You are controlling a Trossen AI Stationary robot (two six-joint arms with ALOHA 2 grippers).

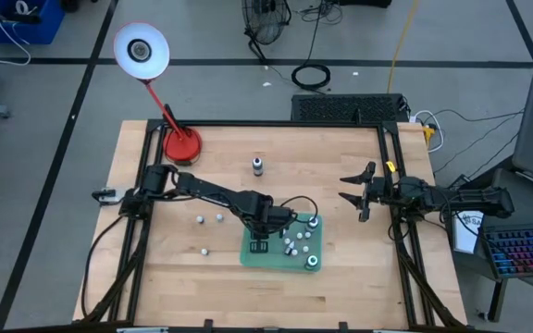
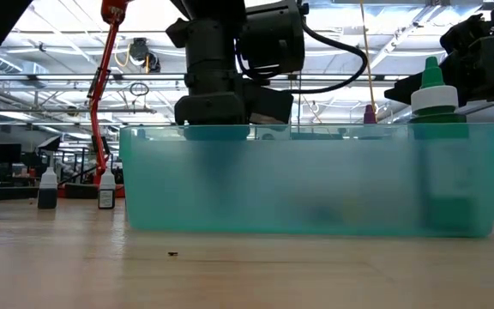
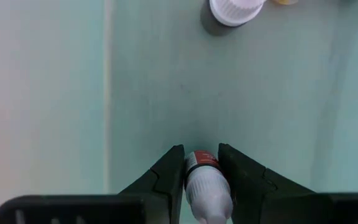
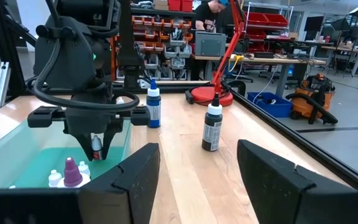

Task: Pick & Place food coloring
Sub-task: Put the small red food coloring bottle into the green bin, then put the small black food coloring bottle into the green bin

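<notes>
While the left gripper (image 3: 202, 177) hangs over the left part of the green tray (image 1: 251, 256), its two fingers are pinched on a small white-capped food coloring bottle (image 3: 205, 186), held just above the tray floor. If the fingers part too high, my judgement is that the bottle drops, tips and rolls into the bottles already standing in the tray (image 1: 294, 245); a narrow upright body like this topples easily. Lowering too far carries the opposite risk: the base jams on the floor and the bottle twists in the grip. The wrist view shows another white cap (image 3: 232, 10) ahead, so a sideways drift could knock it over.

Left of the tray, three loose bottles (image 1: 208, 219) stand on the wooden table (image 1: 340, 166), still to be collected; a careless swing of the arm could scatter them. On the right, the right gripper (image 1: 357, 195) waits with its fingers spread, holding nothing, well apart from the tray. Farther off, two dark bottles stand mid-table, and the red lamp base (image 1: 182, 144) sits at the far left corner.
</notes>
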